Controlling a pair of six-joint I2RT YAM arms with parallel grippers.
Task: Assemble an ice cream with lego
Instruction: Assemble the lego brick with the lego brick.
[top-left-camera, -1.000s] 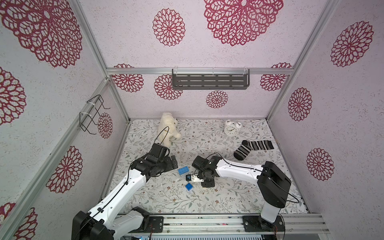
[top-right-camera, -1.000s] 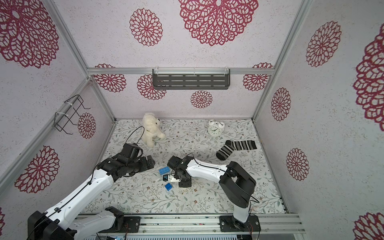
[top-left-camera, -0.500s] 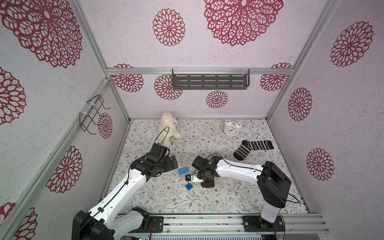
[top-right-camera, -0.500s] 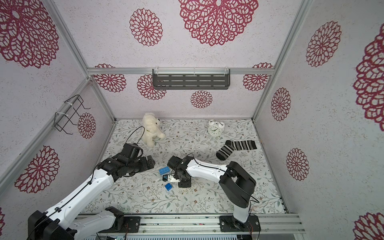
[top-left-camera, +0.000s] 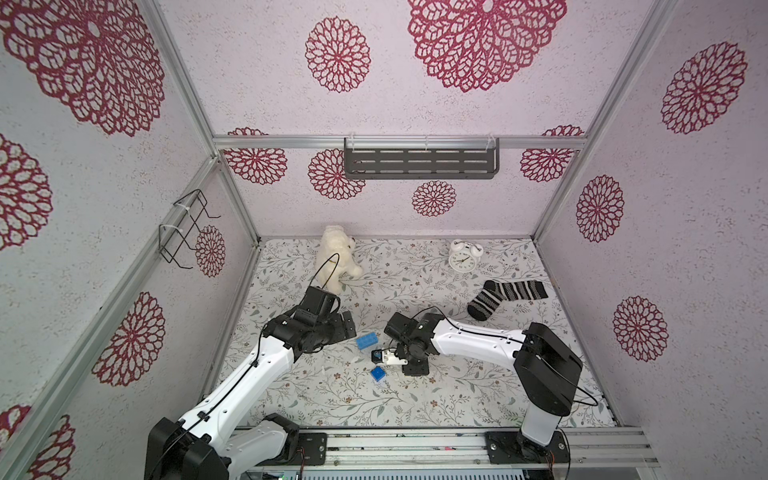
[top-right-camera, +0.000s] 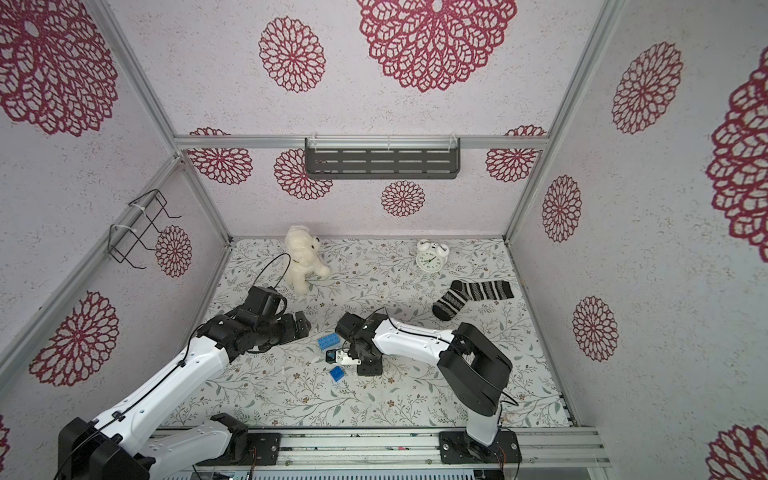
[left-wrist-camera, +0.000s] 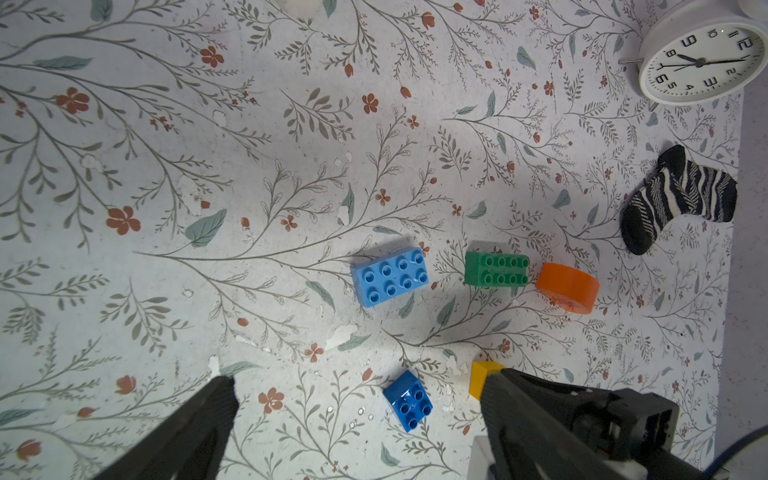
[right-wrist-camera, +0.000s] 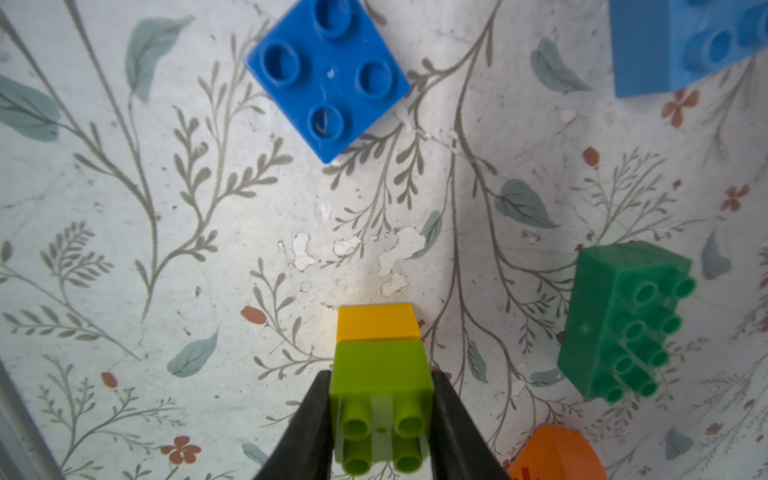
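My right gripper (right-wrist-camera: 382, 419) is shut on a lime-green brick (right-wrist-camera: 380, 374) that sits on a yellow brick (right-wrist-camera: 376, 326), studs facing the camera. In both top views that gripper (top-left-camera: 413, 368) points down and hides the pair. A dark-blue square brick (top-left-camera: 377, 374) lies just left of it and a light-blue oblong brick (top-left-camera: 368, 341) to its back left. A dark-green oblong brick (left-wrist-camera: 496, 270) and an orange half-round brick (left-wrist-camera: 567, 286) lie under the right arm. My left gripper (left-wrist-camera: 359, 384) hangs open above the mat near the dark-blue brick (left-wrist-camera: 407, 401), touching nothing.
A white plush dog (top-left-camera: 336, 257) stands at the back left of the floral mat. A white alarm clock (top-left-camera: 463, 257) and a striped sock (top-left-camera: 505, 297) lie at the back right. A dark shelf (top-left-camera: 419, 162) hangs on the back wall.
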